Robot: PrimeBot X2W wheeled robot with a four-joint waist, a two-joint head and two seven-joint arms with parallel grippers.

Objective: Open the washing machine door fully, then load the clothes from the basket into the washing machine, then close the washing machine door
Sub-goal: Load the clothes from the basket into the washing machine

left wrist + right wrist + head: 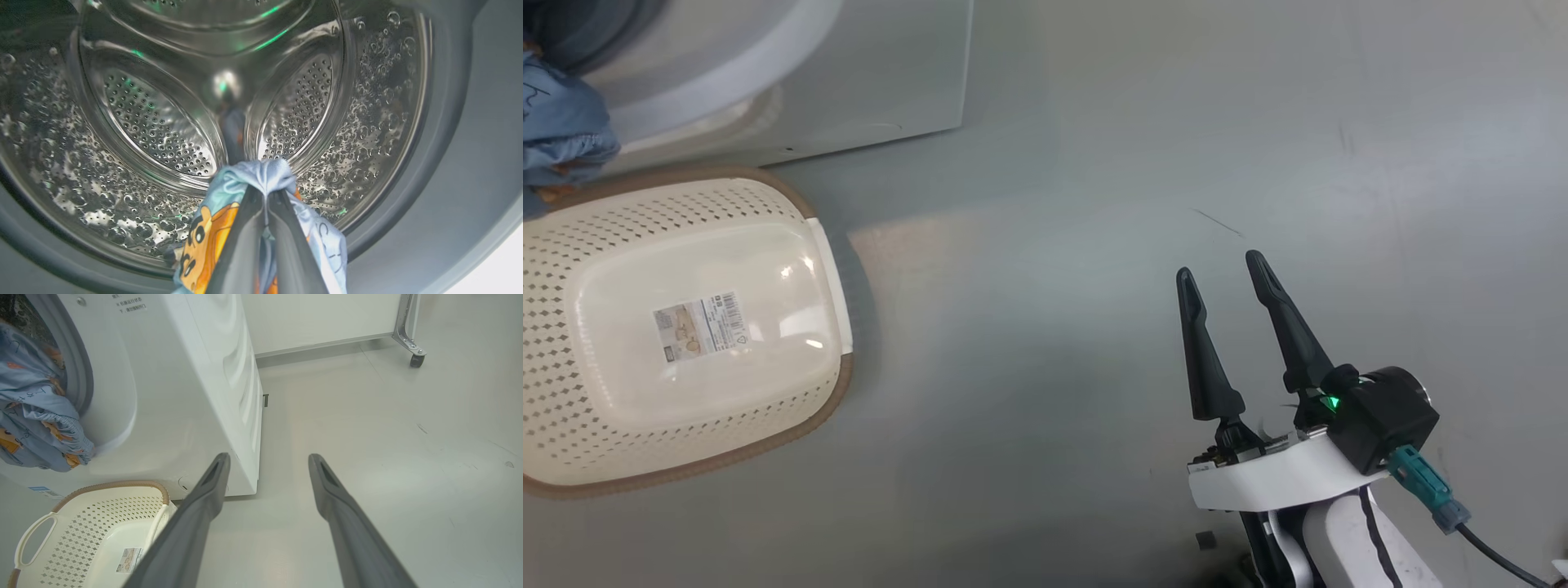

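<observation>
- Your left gripper (266,192) has its two fingers squeezed together on the clothes (204,232), a light blue piece with orange cartoon figures.
- The cloth bunches up at the fingertips and hangs down on both sides of them.
- Your right gripper (1218,265) has its fingers wide apart, with nothing between them. It hangs over the bare grey floor (1094,163), well apart from the basket (572,269).
- The basket sits on the floor just in front of the washing machine (184,396). You can see the label sticker (698,324) on its bottom.
- The blue cloth hangs out of the machine's round opening, above the far edge of the basket.
- Past your left fingers is the shiny steel drum (155,122), full of little holes, with the grey gasket (449,163) round it.
- Far off, past the machine, a metal leg with a small wheel (416,360) stands on the floor.
</observation>
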